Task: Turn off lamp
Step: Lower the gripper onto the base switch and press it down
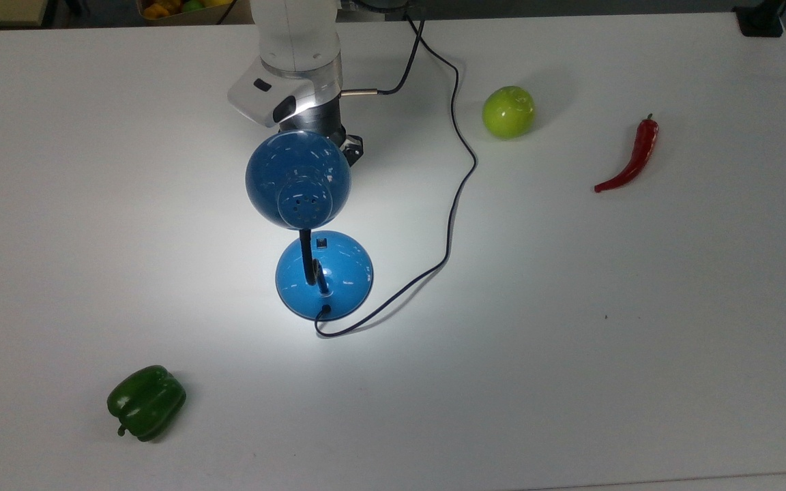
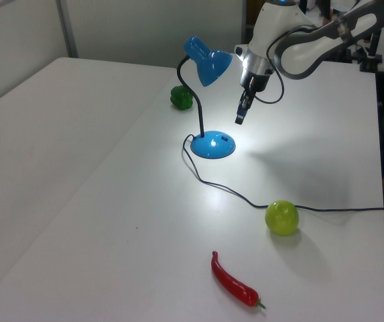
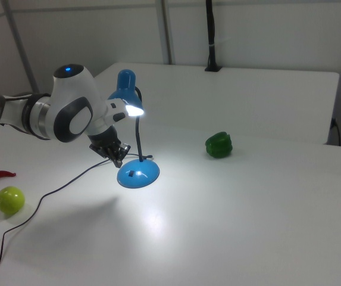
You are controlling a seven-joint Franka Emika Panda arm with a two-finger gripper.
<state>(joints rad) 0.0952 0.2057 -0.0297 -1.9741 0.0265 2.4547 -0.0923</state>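
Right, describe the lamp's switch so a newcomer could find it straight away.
Start at the blue lamp lit in the middle of the white table. Follow its black neck down to the round blue base. The switch is the small black square on the base's rim, opposite the cord socket.

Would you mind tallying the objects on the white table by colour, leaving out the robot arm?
Blue: 1, the lamp
Green: 2, the bell pepper and the round green fruit
Red: 1, the chili pepper
Total: 4

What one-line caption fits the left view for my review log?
Gripper hangs above the lit blue lamp's base, beside the shade; green apple and red chili nearby.
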